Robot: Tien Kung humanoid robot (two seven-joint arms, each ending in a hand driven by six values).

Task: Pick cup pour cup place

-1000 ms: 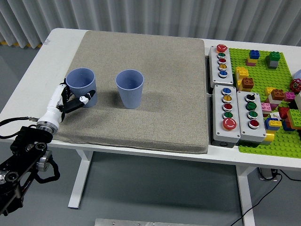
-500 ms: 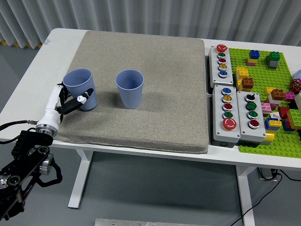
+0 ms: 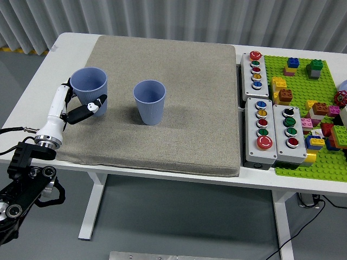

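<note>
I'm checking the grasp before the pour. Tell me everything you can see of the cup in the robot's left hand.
The held cup is a pale blue, plastic-looking tumbler with faint vertical ribs, tapering downward. It stands about upright, mouth open upward; no contents show inside. The left hand grips its lower side, fingers wrapped round it. It sits over the beige mat's left edge, apart from the second cup.

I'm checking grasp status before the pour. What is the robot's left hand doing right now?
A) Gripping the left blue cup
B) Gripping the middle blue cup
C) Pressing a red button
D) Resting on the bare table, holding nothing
A: the left hand has its fingers wrapped around the left blue cup, while the middle blue cup stands untouched on the mat.
</note>
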